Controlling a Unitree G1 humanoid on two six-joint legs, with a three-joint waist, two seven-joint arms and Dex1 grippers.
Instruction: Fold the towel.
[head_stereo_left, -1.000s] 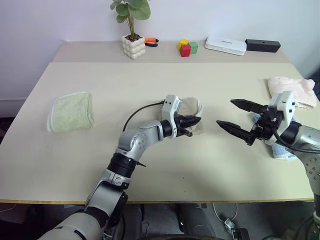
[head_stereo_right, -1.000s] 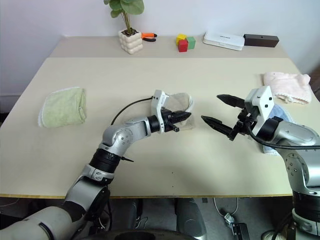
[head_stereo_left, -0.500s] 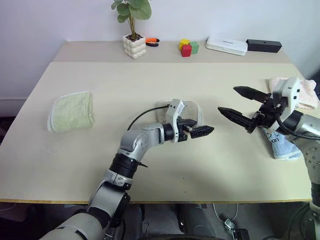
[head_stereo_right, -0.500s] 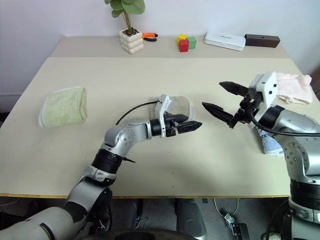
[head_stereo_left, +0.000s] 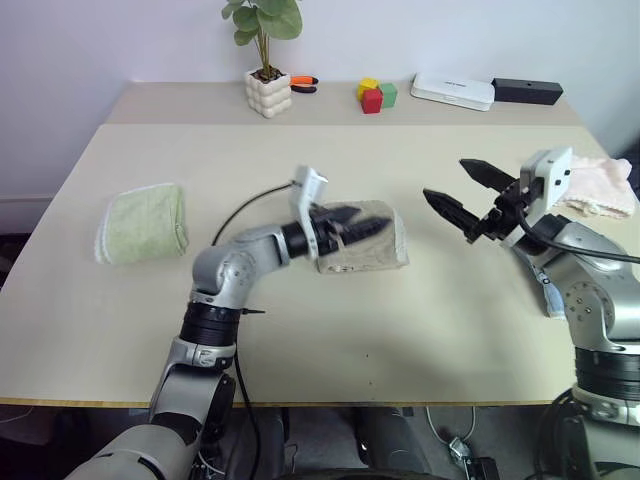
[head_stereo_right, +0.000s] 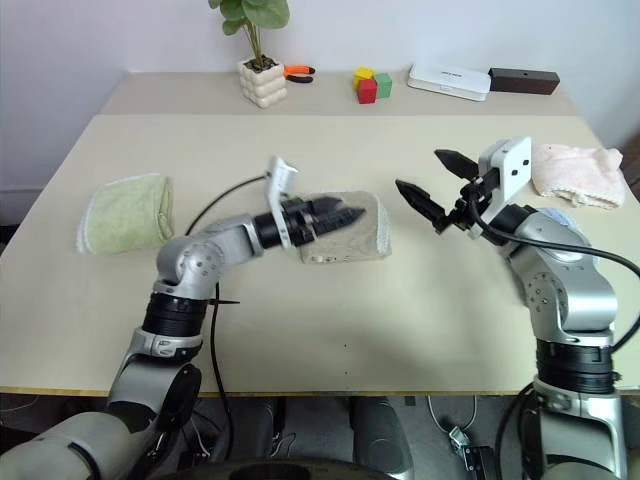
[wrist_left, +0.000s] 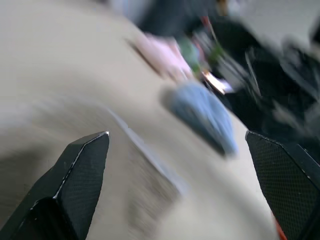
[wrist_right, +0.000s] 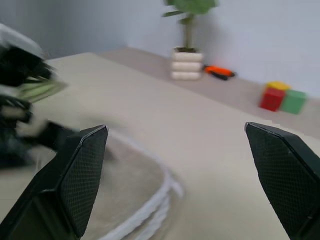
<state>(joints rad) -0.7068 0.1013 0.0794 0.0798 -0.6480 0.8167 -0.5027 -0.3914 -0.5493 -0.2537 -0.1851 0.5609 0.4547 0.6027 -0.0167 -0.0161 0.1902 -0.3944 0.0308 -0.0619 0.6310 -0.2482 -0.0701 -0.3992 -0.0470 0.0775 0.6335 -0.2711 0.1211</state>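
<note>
The beige towel (head_stereo_left: 372, 256) lies folded in a small rectangle at the middle of the table, its white corded edge (wrist_right: 150, 212) showing along the side. My left gripper (head_stereo_left: 362, 226) hovers just over the towel's left part, pointing right. Its fingers (wrist_left: 82, 165) stand wide apart with nothing between them. My right gripper (head_stereo_left: 457, 196) hangs above the table to the right of the towel, apart from it and pointing left toward it. It is open and empty, fingertips (wrist_right: 87, 155) spread.
A folded light green towel (head_stereo_left: 143, 222) lies at the left. At the right edge are a pale pink towel (head_stereo_left: 592, 186) and a blue cloth (head_stereo_left: 553, 292). A potted plant (head_stereo_left: 267, 88), coloured blocks (head_stereo_left: 373, 95), a white box (head_stereo_left: 452, 91) and a black box (head_stereo_left: 526, 92) line the back.
My left gripper opened, let go of the towel's edge, then pulled back left and up over the towel. My right gripper rose and reached further forward, staying open.
</note>
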